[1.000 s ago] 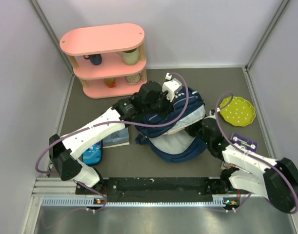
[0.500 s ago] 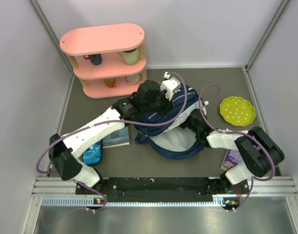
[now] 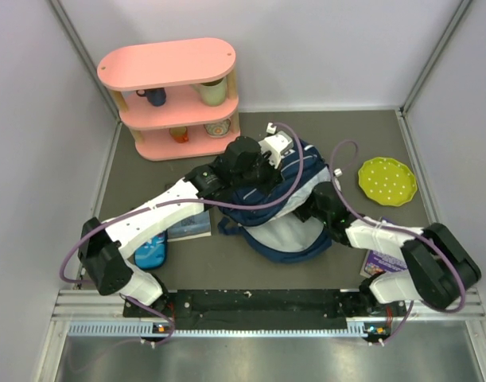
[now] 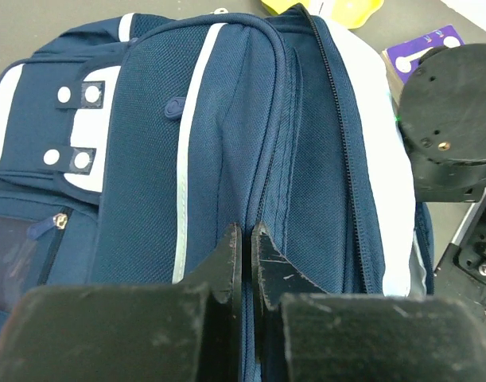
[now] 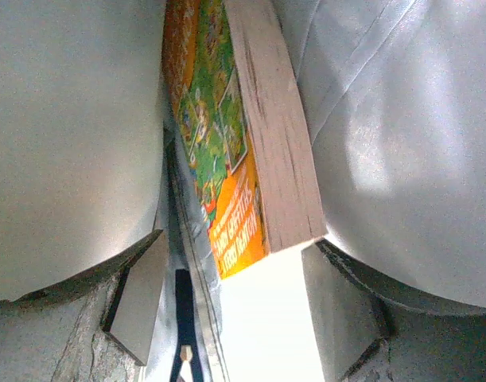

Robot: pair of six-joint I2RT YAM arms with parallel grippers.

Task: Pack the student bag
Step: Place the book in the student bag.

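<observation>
two risks: left gripper [image 4: 246, 233] pinching bag [image 4: 147, 159] could slip, shutting it; right gripper [image 5: 231, 274], jaws released, could drag book [image 5: 219, 143] out.

Navy student bag [image 4: 147, 183] with white stripes; pink shelf [image 3: 167, 64]; lime, white-dotted plate [image 3: 387, 181].

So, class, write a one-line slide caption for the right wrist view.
Right gripper open inside the student bag, with a colourful book just ahead of it.
</observation>
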